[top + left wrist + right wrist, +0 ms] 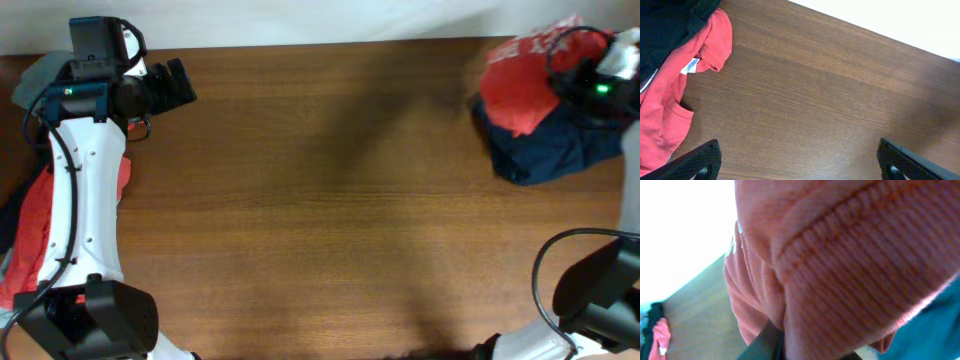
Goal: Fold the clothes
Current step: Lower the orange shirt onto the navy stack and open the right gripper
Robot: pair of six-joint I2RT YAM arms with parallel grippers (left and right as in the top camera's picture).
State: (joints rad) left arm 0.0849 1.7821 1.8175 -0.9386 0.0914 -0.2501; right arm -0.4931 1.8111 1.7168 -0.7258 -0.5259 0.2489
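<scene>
An orange-red T-shirt with white lettering [520, 85] is held up above a navy piece [545, 155] at the table's far right. My right gripper [590, 75] is high above the table. In the right wrist view its fingers [810, 350] are closed on the T-shirt's ribbed fabric [850, 255], which fills the frame. Another orange-red shirt [35, 225] lies at the left edge, with a grey-blue piece [40, 75] behind it. My left gripper [180, 85] is open and empty above bare wood [800, 160]. That shirt [670, 100] and a black piece [665, 30] lie to its left.
The brown wooden table [330, 200] stretches between the two piles. A white surface runs along its far edge [300, 20]. The left arm's white links [85, 200] lie over the left pile. Black cables loop at the right front [570, 270].
</scene>
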